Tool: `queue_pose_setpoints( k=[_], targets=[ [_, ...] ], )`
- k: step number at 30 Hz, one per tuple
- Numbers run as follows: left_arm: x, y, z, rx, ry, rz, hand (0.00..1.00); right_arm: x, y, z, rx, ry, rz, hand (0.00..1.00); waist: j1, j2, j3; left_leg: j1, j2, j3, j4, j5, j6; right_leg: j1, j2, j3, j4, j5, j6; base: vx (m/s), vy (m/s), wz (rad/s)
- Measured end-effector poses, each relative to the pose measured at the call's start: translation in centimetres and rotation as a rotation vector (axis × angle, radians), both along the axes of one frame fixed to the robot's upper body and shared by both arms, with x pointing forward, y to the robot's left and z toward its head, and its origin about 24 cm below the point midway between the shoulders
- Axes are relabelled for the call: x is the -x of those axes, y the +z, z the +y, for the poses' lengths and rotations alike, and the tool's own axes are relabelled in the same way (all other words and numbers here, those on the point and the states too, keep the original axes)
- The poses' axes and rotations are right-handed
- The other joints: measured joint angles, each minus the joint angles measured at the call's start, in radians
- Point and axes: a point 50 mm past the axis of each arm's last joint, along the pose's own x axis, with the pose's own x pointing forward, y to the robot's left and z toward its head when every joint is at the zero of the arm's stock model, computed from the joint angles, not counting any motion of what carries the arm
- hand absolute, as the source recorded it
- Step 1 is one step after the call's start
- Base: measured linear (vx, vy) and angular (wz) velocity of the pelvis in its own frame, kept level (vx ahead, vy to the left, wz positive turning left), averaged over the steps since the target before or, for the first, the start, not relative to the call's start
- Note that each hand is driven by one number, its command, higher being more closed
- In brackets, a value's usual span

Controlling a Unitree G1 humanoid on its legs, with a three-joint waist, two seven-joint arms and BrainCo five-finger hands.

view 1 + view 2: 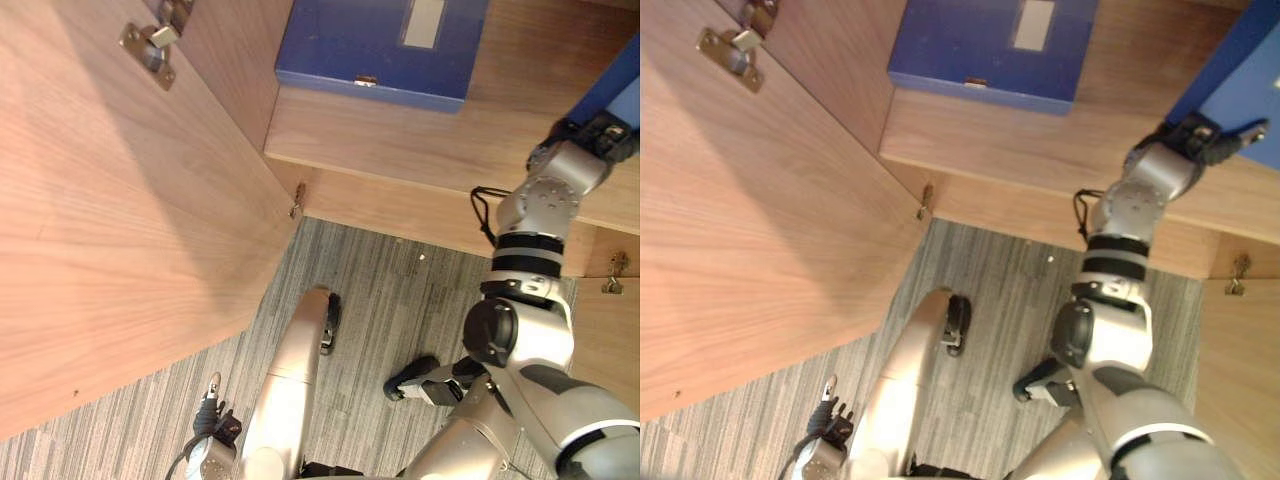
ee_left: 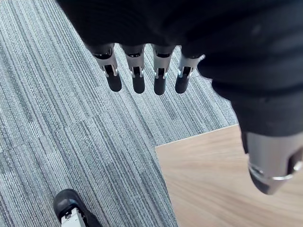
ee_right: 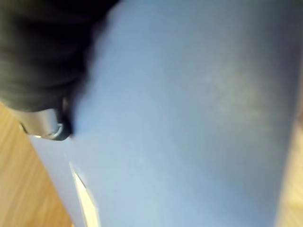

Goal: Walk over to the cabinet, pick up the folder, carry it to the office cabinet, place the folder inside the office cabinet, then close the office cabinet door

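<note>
Grey carpet (image 1: 380, 300) lay below the open wooden cabinet door (image 1: 110, 220) at left. At lower left the left hand (image 2: 158, 78) hung with straight fingers. A blue box file (image 1: 350, 45) lay flat on the shelf (image 1: 400, 140) at top centre. At upper right, the right hand (image 1: 1200, 135) clamped a blue folder (image 1: 1240, 90).

The blue folder (image 1: 1245, 85) has a pale label and is tilted on edge, its lower corner gripped in the right hand (image 1: 1198, 132) above the office cabinet's wooden shelf (image 1: 1040, 150). The cabinet door (image 1: 750, 230) stands wide open, well off to that hand's left, its hinge (image 1: 730, 50) showing.
</note>
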Motion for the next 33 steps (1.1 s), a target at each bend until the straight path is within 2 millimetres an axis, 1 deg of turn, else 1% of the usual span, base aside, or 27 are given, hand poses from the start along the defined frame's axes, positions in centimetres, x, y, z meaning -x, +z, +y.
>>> queue_pose_setpoints(
  k=[3, 4, 6, 7, 8, 10, 12, 15, 16, 18, 20, 26, 29, 33],
  targets=[
    [-0.2, 0.0, -0.2, 0.001, -0.006, -0.001, 0.0, 0.2, 0.8, -1.7, 0.016, -0.026, 0.03, 1.0, -0.007, 0.0, 0.0, -0.026, 0.005, 0.003, -0.014, 0.015, -0.001, -0.036, 0.013, 0.012, -0.007, 0.001, -0.001, 0.03, -0.043, -0.06],
    [-0.6, 0.1, -0.2, 0.0, -0.006, -0.005, 0.0, 0.1, 1.4, -2.6, 0.045, -0.03, 0.065, 1.0, -0.01, 0.0, 0.0, -0.044, 0.013, 0.002, -0.018, 0.021, -0.004, -0.057, 0.021, 0.012, -0.011, 0.004, -0.007, 0.03, -0.036, -0.08],
    [-1.1, 0.3, -0.4, -0.001, -0.014, -0.014, 0.0, 0.0, 2.0, -3.5, 0.086, -0.032, 0.116, 1.0, -0.016, -0.001, 0.0, -0.063, 0.014, 0.002, -0.024, 0.031, -0.006, -0.08, 0.022, 0.013, -0.011, 0.006, -0.011, 0.04, -0.045, -0.04],
    [-1.4, 0.4, -0.5, -0.002, -0.019, -0.021, 0.0, -0.1, 2.6, -3.8, 0.138, -0.027, 0.162, 1.0, -0.024, -0.001, 0.003, -0.072, 0.015, 0.002, -0.03, 0.039, -0.006, -0.092, 0.023, 0.012, -0.013, 0.008, -0.016, 0.04, -0.046, -0.01],
    [-1.4, 0.5, -0.5, -0.003, -0.019, -0.024, 0.0, -0.2, 2.7, -3.9, 0.165, -0.022, 0.192, 1.0, -0.027, -0.002, 0.004, -0.075, 0.017, 0.003, -0.033, 0.042, -0.006, -0.097, 0.025, 0.012, -0.014, 0.01, -0.018, 0.05, -0.046, -0.08],
    [-1.6, 0.6, -0.5, 0.002, -0.008, -0.037, 0.0, -1.0, 2.9, -3.6, 0.28, 0.017, 0.302, 1.0, -0.035, -0.003, 0.005, -0.087, 0.033, 0.003, -0.04, 0.047, -0.01, -0.116, 0.041, 0.013, -0.023, 0.014, -0.027, 0.05, -0.044, -0.15],
    [-1.8, 0.7, -0.5, 0.0, -0.006, -0.046, 0.0, -1.3, 3.5, -3.2, 0.358, 0.028, 0.339, 1.0, -0.043, -0.004, 0.009, -0.088, 0.036, 0.005, -0.051, 0.055, -0.012, -0.122, 0.044, 0.014, -0.028, 0.016, -0.031, 0.04, -0.044, -0.06],
    [-1.9, 0.8, -0.5, -0.003, -0.002, -0.048, 0.0, -1.8, 4.2, -2.3, 0.409, 0.043, 0.362, 1.0, -0.047, -0.006, 0.011, -0.093, 0.048, 0.005, -0.064, 0.061, -0.019, -0.134, 0.054, 0.014, -0.037, 0.018, -0.034, 0.03, -0.046, -0.1],
    [-1.9, 0.8, -0.5, -0.004, -0.001, -0.048, 0.0, -1.8, 4.5, -2.1, 0.416, 0.043, 0.355, 0.0, -0.049, -0.006, 0.011, -0.098, 0.049, 0.005, -0.067, 0.064, -0.02, -0.141, 0.055, 0.013, -0.038, 0.021, -0.038, 0.02, -0.036, -0.04],
    [-2.0, 0.8, -0.3, -0.003, 0.014, -0.043, 0.0, -1.7, 6.1, -1.5, 0.473, 0.034, 0.335, 0.0, -0.052, -0.006, 0.024, -0.115, 0.06, 0.005, -0.069, 0.073, -0.02, -0.161, 0.064, 0.013, -0.039, 0.027, -0.049, 0.02, -0.027, -0.09],
    [-2.1, 0.9, -0.3, 0.002, 0.021, -0.046, 0.0, -1.6, 6.4, -1.5, 0.522, 0.018, 0.34, 0.0, -0.056, -0.006, 0.026, -0.121, 0.06, 0.003, -0.07, 0.077, -0.022, -0.169, 0.065, 0.013, -0.038, 0.028, -0.05, 0.01, -0.012, -0.02],
    [-2.1, 0.9, -0.3, 0.017, 0.042, -0.05, 0.0, -2.0, 6.5, -0.6, 0.593, 0.029, 0.337, 0.0, -0.063, -0.007, 0.027, -0.121, 0.065, 0.002, -0.074, 0.081, -0.025, -0.171, 0.071, 0.013, -0.041, 0.029, -0.052, 0.01, -0.004, 0.0],
    [-2.1, 0.9, -0.2, 0.018, 0.049, -0.05, 0.0, -2.2, 6.6, 0.0, 0.661, 0.02, 0.34, 0.0, -0.069, -0.008, 0.028, -0.121, 0.07, 0.003, -0.074, 0.081, -0.025, -0.172, 0.076, 0.013, -0.043, 0.03, -0.053, 0.03, -0.014, -0.05],
    [-2.0, 0.9, 0.0, 0.028, 0.066, -0.053, 0.0, -2.6, 6.9, 1.1, 0.85, 0.004, 0.366, 0.0, -0.07, -0.011, 0.03, -0.117, 0.085, 0.003, -0.075, 0.081, -0.026, -0.172, 0.09, 0.013, -0.05, 0.033, -0.056, 0.02, -0.016, -0.09]
  ],
)
